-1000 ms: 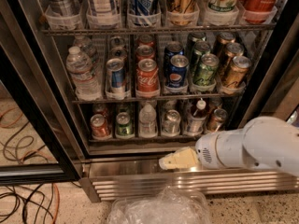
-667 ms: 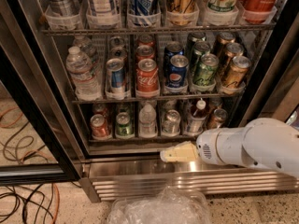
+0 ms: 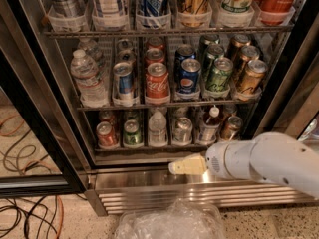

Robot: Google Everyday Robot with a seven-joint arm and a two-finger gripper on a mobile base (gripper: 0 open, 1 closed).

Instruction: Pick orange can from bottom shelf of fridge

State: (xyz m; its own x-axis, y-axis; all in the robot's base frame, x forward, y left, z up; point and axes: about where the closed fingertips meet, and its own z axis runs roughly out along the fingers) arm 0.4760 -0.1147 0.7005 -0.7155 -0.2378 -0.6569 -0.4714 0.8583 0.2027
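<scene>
The fridge (image 3: 60,108) stands open before me. The orange can (image 3: 232,127), coppery with a silver top, stands upright at the right end of the bottom shelf (image 3: 149,148). A capped bottle (image 3: 212,124) is on its left. My gripper (image 3: 187,166), cream-tipped on a white arm, reaches in from the right. It hovers just in front of and below the bottom shelf's front edge, left of and lower than the orange can, not touching it.
The bottom shelf also holds a red can (image 3: 106,135), a green can (image 3: 132,133), a water bottle (image 3: 157,128) and a silver can (image 3: 183,131). The ribbed base grille (image 3: 199,197) is below. Crumpled clear plastic (image 3: 169,223) and cables (image 3: 25,218) lie on the floor.
My gripper has shifted slightly below the bottom shelf's edge. The cans and bottles have not moved.
</scene>
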